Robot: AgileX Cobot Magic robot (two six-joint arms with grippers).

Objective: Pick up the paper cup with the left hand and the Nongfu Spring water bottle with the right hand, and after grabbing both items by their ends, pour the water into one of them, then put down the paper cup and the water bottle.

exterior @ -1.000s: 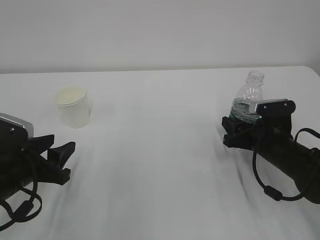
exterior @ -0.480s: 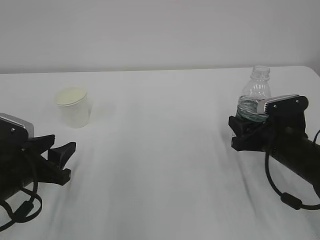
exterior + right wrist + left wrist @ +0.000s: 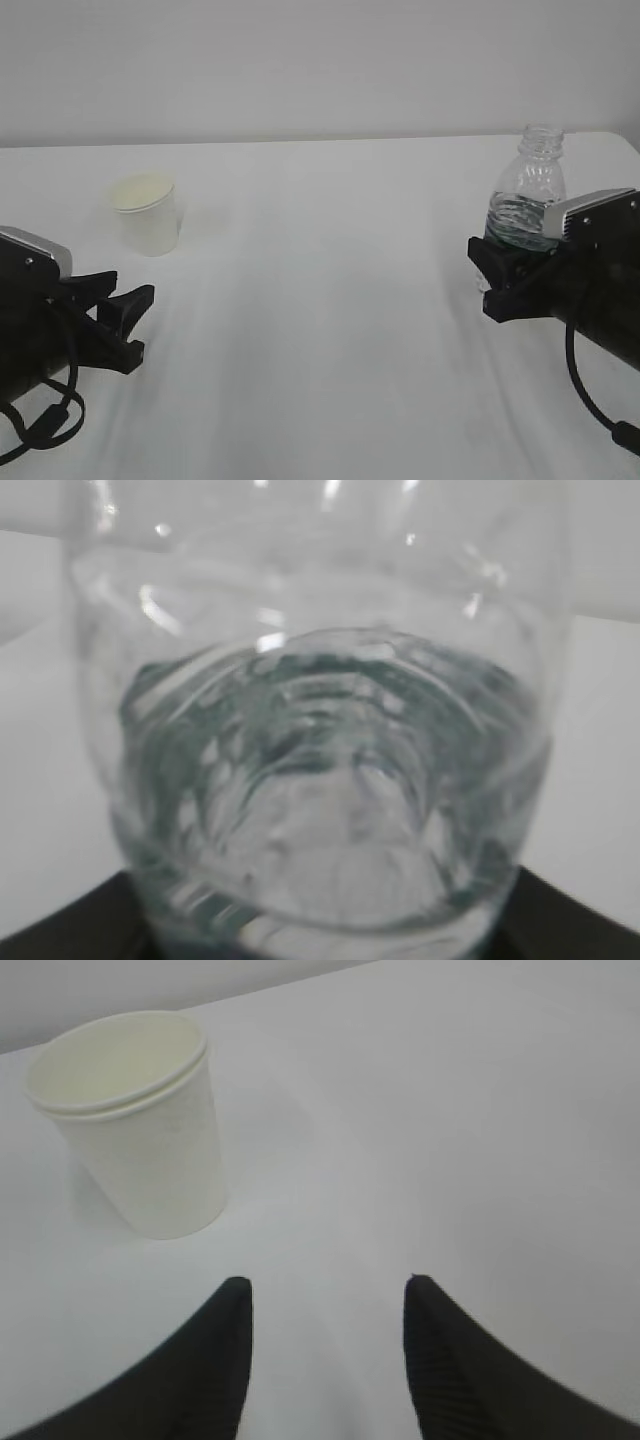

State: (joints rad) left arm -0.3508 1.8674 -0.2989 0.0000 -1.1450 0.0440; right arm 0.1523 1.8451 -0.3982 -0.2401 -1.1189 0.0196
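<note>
With the right pincer [image 3: 497, 272] gripping the bottle [image 3: 527, 200] upright off the bench [image 3: 320, 300], the left pincer [image 3: 118, 312], released, is facing the cup [image 3: 148, 214] ahead and should centre before clenching.

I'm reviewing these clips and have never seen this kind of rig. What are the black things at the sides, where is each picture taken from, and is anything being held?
The black shapes are two robot arms, each ending in a two-finger gripper. The wide picture looks across a white table from the front. The other two come from cameras mounted on the arms' wrists.

The left gripper is open and empty; its wrist camera looks past its fingers at a white paper cup standing upright, untouched, some way ahead.

The right gripper is closed around the lower part of a clear, capless water bottle, which fills its wrist camera's picture. The bottle has some water in it.
</note>
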